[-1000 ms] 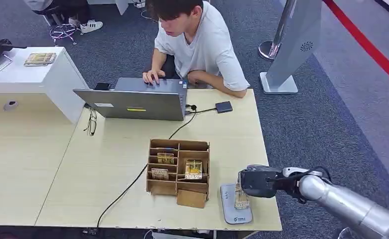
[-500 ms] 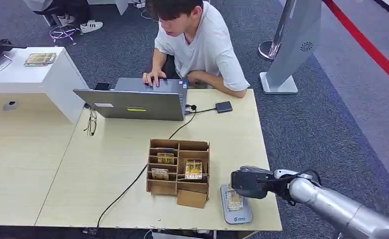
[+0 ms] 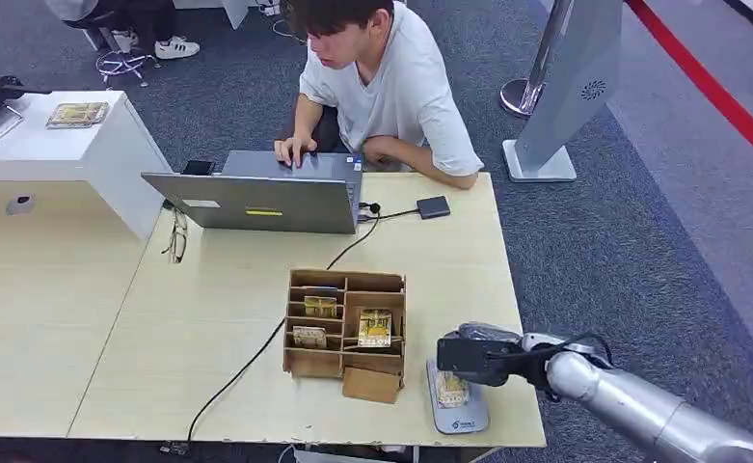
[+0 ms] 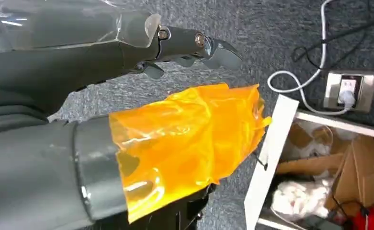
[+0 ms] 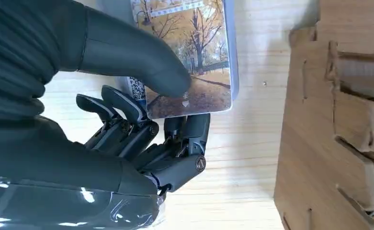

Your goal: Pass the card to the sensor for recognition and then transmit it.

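Note:
My right hand (image 3: 469, 357) holds a card (image 3: 450, 389) printed with autumn trees flat just over the grey sensor pad (image 3: 456, 415) at the table's front edge. In the right wrist view the thumb (image 5: 141, 55) presses on the card (image 5: 194, 43) and the fingers (image 5: 175, 143) curl under it, with the sensor pad (image 5: 233, 48) showing at its edge. The wooden card box (image 3: 345, 328) stands just left of the pad, with more cards in its slots. My left hand (image 4: 127, 57) hangs over the carpet, its fingers apart with nothing between them.
A person works on a laptop (image 3: 261, 198) at the table's far side. A black cable (image 3: 256, 357) runs across the table (image 3: 199, 328) to the box. Glasses (image 3: 177, 236) lie left of the laptop. A white cabinet (image 3: 64, 145) stands at the far left.
My right hand has moved left and a little nearer with the card, bringing it over the middle of the sensor pad. The person's hand shifted slightly on the laptop.

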